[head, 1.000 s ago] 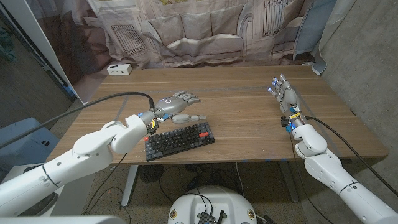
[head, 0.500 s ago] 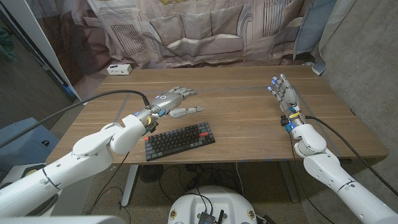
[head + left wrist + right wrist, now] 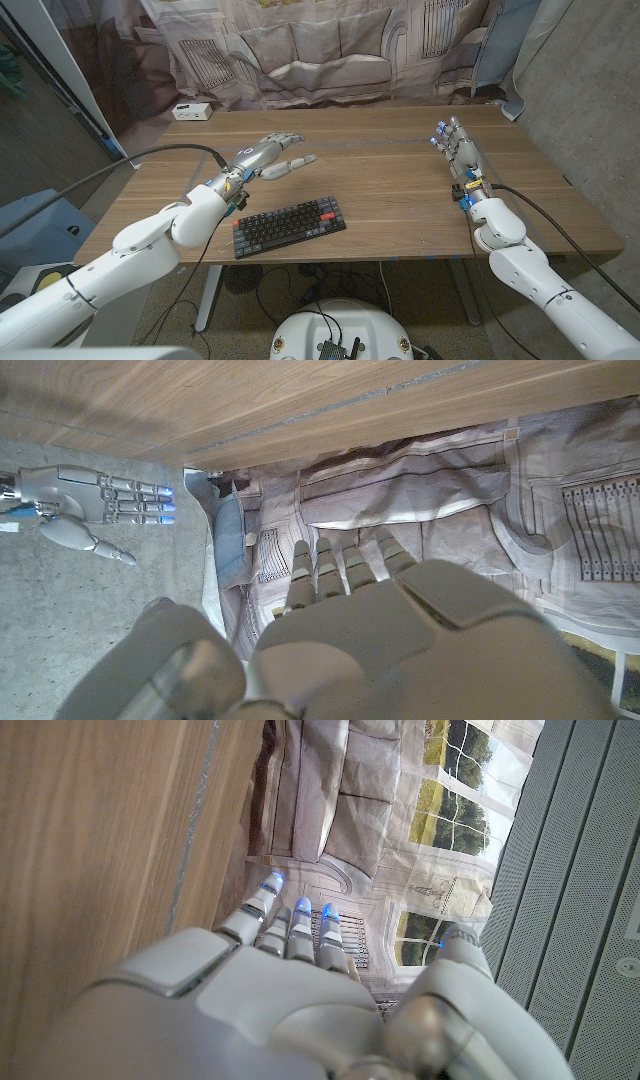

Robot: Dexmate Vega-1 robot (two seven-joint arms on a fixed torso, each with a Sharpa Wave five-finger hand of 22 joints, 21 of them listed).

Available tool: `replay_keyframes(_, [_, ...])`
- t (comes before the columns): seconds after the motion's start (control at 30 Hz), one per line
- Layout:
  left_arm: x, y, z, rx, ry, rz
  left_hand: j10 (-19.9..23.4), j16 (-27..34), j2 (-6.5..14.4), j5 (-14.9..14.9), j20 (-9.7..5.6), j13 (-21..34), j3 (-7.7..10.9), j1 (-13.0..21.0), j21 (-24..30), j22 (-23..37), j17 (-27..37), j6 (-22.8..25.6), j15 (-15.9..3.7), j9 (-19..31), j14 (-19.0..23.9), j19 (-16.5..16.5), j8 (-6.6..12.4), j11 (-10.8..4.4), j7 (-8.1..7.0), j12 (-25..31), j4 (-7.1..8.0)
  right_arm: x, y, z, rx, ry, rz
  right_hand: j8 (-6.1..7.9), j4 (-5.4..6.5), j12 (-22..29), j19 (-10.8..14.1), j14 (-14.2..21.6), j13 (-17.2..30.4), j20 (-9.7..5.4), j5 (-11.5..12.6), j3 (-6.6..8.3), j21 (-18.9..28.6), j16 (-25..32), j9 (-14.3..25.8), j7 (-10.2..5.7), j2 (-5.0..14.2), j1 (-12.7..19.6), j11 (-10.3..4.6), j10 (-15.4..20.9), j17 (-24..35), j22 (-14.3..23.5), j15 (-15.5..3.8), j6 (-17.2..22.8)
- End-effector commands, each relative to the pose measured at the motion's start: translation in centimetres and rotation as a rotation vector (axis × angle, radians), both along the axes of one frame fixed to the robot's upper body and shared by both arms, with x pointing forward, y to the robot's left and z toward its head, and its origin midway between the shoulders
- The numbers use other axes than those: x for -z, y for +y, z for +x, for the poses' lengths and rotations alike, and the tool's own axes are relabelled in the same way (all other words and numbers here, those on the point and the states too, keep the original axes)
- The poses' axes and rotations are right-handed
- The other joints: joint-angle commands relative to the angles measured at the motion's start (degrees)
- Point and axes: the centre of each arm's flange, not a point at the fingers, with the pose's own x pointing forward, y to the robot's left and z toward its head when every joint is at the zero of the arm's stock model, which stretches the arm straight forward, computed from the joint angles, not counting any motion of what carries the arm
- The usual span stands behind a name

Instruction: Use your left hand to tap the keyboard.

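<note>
Keyboard point(image 3: 289, 227): lies flat near the table's point(image 3: 400, 190) front edge, left of centre; long axis runs roughly across the table, its right end angled slightly away from the robot.
Left hand point(image 3: 268, 156): raised over bare wood beyond the keyboard, well apart from the keys, fingers together and extended, holding nothing.
Right hand point(image 3: 457, 148): stands on edge at the table's right side, fingers straight, empty.
Risk: with the left hand aimed past the keys, a straight descent would probably meet wood, not the keyboard; a hard or slanted tap could likely skid the light board toward the front edge.
White box point(image 3: 190, 111): far left corner, well clear.
</note>
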Motion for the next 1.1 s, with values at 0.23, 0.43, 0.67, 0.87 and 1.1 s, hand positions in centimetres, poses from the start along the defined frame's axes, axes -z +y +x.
replay_keyframes(0.23, [-0.8, 2.7, 1.3, 0.056, 0.027, -0.2, 1.01, 0.41, -0.22, -0.15, 0.25, 0.05, -0.13, 0.75, 0.15, 0.13, 0.0, 1.12, -0.13, -0.02, 0.86, 0.44, 0.59, 0.32, 0.04, 0.52, -0.21, -0.2, -0.1, -0.4, 0.011, -0.003, -0.025, 0.33, -0.06, 0.26, 0.72, 0.67, 0.16, -0.07, 0.25, -0.02, 0.17, 0.06, 0.25, 0.08, 0.66, 0.06, 0.09, 0.52, 0.15, 0.19, 0.06, 0.43])
replay_keyframes(0.43, [-1.0, 3.2, 2.5, 0.128, 0.056, -0.287, 1.58, 0.46, -0.24, -0.17, 0.39, 0.03, -0.13, 0.92, 0.1, 0.13, -0.02, 1.72, -0.11, -0.02, 1.38, 0.62, 0.62, 0.39, 0.23, 0.65, -0.31, -0.4, -0.2, -0.6, 0.022, 0.0, -0.027, 0.32, -0.07, 0.24, 0.86, 0.75, 0.16, -0.08, 0.25, -0.05, 0.17, 0.07, 0.26, 0.1, 0.68, 0.05, -0.16, 0.51, 0.15, 0.18, 0.11, 0.44])
replay_keyframes(0.67, [-0.9, 3.7, 3.8, 0.186, 0.094, -0.394, 2.36, 0.49, -0.25, -0.19, 0.57, 0.0, -0.12, 1.16, 0.14, 0.13, -0.03, 2.42, -0.05, -0.02, 2.0, 1.14, 0.63, 0.89, 0.58, 0.82, -0.45, -1.0, -0.3, -0.3, 0.021, 0.0, -0.025, 0.29, -0.08, 0.24, 0.91, 0.79, 0.16, -0.1, 0.25, -0.1, 0.13, 0.06, 0.26, 0.12, 0.68, 0.03, -0.17, 0.58, 0.15, 0.18, 0.17, 0.4])
replay_keyframes(0.87, [-0.9, 4.1, 4.4, 0.229, 0.114, -0.481, 2.64, 0.51, -0.25, -0.19, 0.55, -0.01, -0.11, 1.3, 0.11, 0.13, -0.04, 2.52, -0.03, -0.03, 2.34, 1.29, 0.53, 1.07, 0.67, 0.86, -0.52, -1.2, -0.6, -0.1, 0.021, -0.001, -0.016, 0.27, -0.08, 0.23, 0.93, 0.85, 0.16, -0.07, 0.26, -0.12, 0.1, 0.07, 0.26, 0.12, 0.69, 0.02, -0.14, 0.6, 0.15, 0.17, 0.19, 0.38])
replay_keyframes(1.1, [-0.7, 4.9, 5.0, 0.249, 0.115, -0.565, 3.39, 0.65, -0.22, -0.21, 0.64, -0.04, -0.07, 1.57, 0.24, 0.13, -0.05, 2.99, 0.0, -0.03, 3.24, 2.02, 0.46, 1.26, 0.81, 1.02, -0.67, -1.4, -0.9, 0.3, 0.015, -0.011, -0.018, 0.26, -0.08, 0.23, 1.02, 0.89, 0.16, -0.1, 0.26, -0.17, 0.08, 0.06, 0.26, 0.1, 0.71, -0.01, 0.01, 0.67, 0.15, 0.17, 0.19, 0.38])
